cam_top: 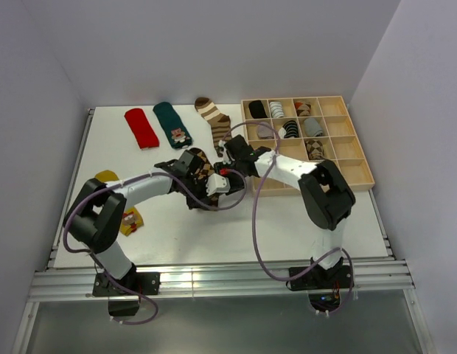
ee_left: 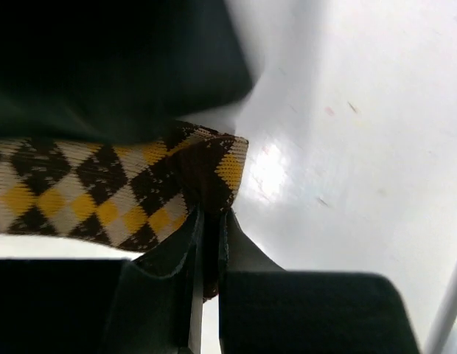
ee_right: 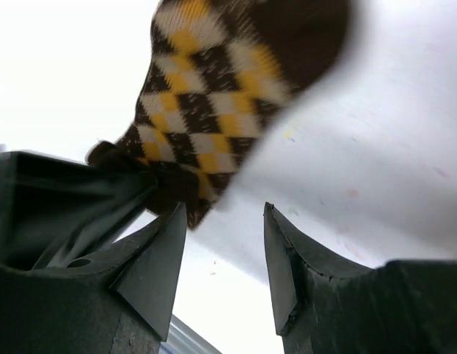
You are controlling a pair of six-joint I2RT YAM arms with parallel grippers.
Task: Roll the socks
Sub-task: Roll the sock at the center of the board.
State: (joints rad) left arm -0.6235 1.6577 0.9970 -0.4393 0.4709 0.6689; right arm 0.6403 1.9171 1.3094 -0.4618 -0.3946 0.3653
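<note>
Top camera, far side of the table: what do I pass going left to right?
red sock → dark teal sock → brown-and-cream striped sock → wooden compartment tray

Inspection finding: I read no text, label, brand, number or sign in any of my views. The one printed mark, on the teal sock (cam_top: 172, 122) on the bench, is too small to make out.
</note>
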